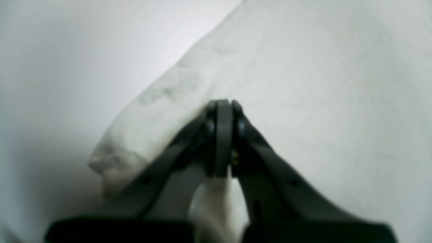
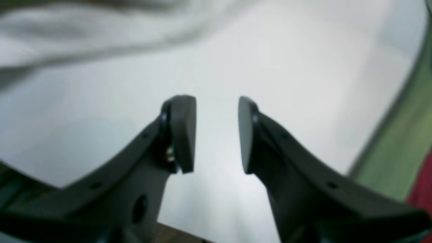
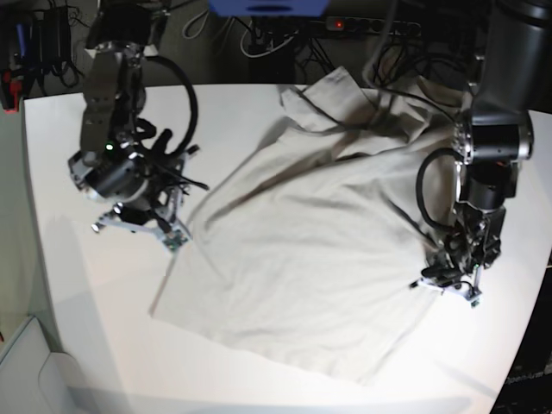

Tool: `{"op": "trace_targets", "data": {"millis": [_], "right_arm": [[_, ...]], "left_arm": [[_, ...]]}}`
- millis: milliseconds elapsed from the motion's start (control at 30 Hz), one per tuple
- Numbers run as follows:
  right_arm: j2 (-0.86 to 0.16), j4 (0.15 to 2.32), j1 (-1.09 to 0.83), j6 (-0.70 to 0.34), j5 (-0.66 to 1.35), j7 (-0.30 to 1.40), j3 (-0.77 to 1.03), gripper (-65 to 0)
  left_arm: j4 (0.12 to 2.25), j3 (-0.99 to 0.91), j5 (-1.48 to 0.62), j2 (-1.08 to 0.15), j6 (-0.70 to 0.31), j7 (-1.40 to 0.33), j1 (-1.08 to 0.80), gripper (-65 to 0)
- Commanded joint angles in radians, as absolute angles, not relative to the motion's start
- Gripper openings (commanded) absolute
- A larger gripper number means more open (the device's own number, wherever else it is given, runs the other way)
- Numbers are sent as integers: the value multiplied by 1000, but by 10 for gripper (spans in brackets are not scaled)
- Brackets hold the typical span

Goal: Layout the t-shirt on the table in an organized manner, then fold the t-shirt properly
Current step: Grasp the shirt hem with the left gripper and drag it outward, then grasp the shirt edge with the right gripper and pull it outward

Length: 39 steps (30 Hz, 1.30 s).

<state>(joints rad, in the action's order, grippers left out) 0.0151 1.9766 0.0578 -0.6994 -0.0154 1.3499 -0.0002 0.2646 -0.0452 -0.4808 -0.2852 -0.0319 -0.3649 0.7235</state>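
The left gripper stands with its jaws pressed together, pinching a fold at the edge of the t-shirt (a plain grey-beige one, wrinkled), which lies spread across the middle of the white table. The right gripper hangs over bare tabletop just beside the shirt's other side, its jaws parted with a clear gap, nothing between them and touching no cloth.

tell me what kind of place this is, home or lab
Most likely a robotics lab or test bench, not a home: two robot arms work over a bare white table, a power strip and loose cables run along the back, and only a t-shirt lies there.
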Motion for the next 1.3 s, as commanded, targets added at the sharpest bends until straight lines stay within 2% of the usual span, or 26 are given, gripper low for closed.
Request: {"op": "trace_targets", "data": {"millis": [0, 167, 433, 500, 633, 667, 1067, 1267], "right_arm": [[33, 1989, 73, -698, -15, 1343, -27, -447], [157, 1988, 70, -698, -15, 1343, -139, -447], [157, 1928, -48, -698, -15, 1300, -263, -452], [157, 1879, -84, -698, -15, 1242, -266, -497], [157, 1771, -105, -698, 2, 1161, -266, -644], [157, 1751, -104, -698, 28, 1156, -268, -650], [157, 1685, -2, -698, 236, 1167, -297, -650], [157, 1506, 42, -698, 277, 1093, -291, -650]], "left_arm": [[252, -41, -449, -302, 19, -440, 710, -648], [251, -38, -443, -303, 19, -440, 710, -648], [252, -39, -446, -314, 19, -440, 714, -648], [254, -39, -447, -312, 19, -440, 716, -648], [254, -39, -447, -309, 19, -440, 717, -648], [254, -39, -447, -308, 19, -440, 717, -648], [254, -39, -447, -308, 19, -440, 716, -648], [254, -39, -447, -308, 19, -440, 713, -648]]}}
